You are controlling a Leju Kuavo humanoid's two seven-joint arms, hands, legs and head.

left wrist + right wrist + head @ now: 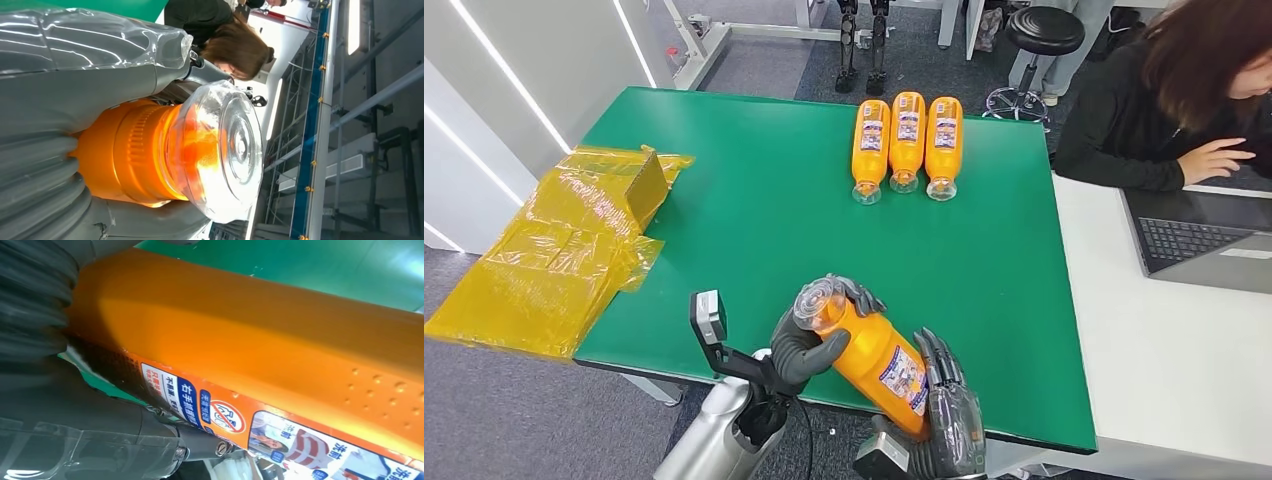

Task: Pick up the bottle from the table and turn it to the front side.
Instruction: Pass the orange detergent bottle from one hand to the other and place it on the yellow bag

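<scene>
Orange bottle, lower centre of head view, above green tabletop: left robot hand grips neck, right robot hand rests against base; left wrist view adds clear cap; right wrist view, printed label

green table, three orange bottles, yellow plastic

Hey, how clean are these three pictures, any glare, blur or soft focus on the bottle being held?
Head view: even light, sharp, bottle crisp between left hand and right hand. Left wrist view: clear cap carries bright highlights, background sharp. Right wrist view: the nearest orange surface looks soft, the label is readable.
</scene>
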